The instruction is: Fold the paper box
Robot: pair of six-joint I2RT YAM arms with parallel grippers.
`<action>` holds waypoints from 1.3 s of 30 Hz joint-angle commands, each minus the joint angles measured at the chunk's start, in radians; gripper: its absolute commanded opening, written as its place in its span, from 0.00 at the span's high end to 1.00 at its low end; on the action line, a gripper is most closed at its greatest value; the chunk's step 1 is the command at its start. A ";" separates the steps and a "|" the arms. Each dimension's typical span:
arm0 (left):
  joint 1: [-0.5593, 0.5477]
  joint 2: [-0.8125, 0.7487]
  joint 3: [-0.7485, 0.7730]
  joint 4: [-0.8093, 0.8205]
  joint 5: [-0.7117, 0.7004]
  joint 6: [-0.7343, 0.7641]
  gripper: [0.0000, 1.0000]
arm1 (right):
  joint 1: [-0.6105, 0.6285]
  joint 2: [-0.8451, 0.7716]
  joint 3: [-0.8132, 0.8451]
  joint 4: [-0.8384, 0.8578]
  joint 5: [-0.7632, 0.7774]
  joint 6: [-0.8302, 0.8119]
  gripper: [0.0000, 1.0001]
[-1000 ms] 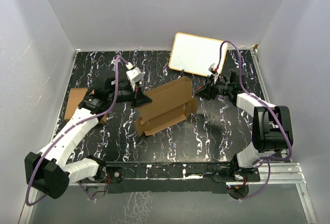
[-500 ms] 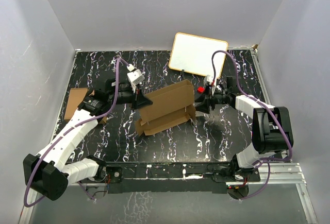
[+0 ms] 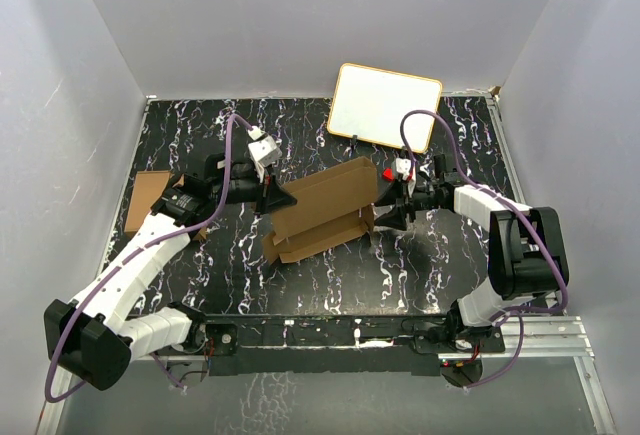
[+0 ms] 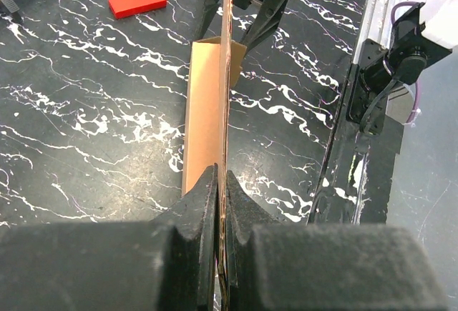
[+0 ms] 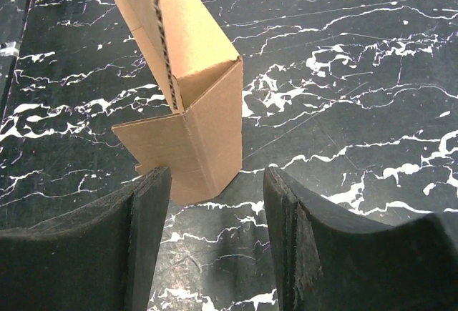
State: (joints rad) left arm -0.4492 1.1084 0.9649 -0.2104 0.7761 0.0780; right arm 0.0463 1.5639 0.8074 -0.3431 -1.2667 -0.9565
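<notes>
Black marbled tabletop (image 3: pixel 330 285), both arms reach from the near edge to mid-table. The paper box (image 3: pixel 322 210) sits about the centre, partly folded, one long panel standing up on edge, flaps open along the near side.

Left gripper (image 3: pixel 272 195) is at the box's left end, fingers pressed together on the upright panel's edge. The left wrist view confirms it: left gripper (image 4: pixel 221 182) pinches the thin cardboard edge, and the paper box (image 4: pixel 206 111) runs straight away from it.

Right gripper (image 3: pixel 388 205) is at the box's right end, jaws spread. In the right wrist view the right gripper (image 5: pixel 215 182) has its fingers (image 5: pixel 147 239) wide apart with the folded end of the paper box (image 5: pixel 204 111) between them. Contact on the right side: cannot tell, nothing gripped there.

A flat brown cardboard piece (image 3: pixel 140 200) lies at the left, partly under the left arm. A red block (image 3: pixel 388 173) lies just beyond the right gripper. Farthest back, a white board (image 3: pixel 385 105) with a yellow rim leans near the rear wall.
</notes>
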 commanded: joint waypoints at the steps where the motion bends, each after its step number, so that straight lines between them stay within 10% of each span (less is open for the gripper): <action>1: -0.012 -0.014 -0.001 -0.060 0.024 0.021 1.00 | 0.016 -0.061 -0.010 0.120 -0.047 -0.020 0.41; 39: -0.028 0.016 0.001 -0.061 0.042 0.034 1.00 | 0.129 -0.160 -0.257 0.700 0.108 0.250 0.50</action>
State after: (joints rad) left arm -0.4686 1.1183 0.9649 -0.2153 0.8013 0.0940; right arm 0.1619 1.4349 0.5655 0.1730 -1.1427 -0.7258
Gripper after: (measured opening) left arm 0.013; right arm 0.513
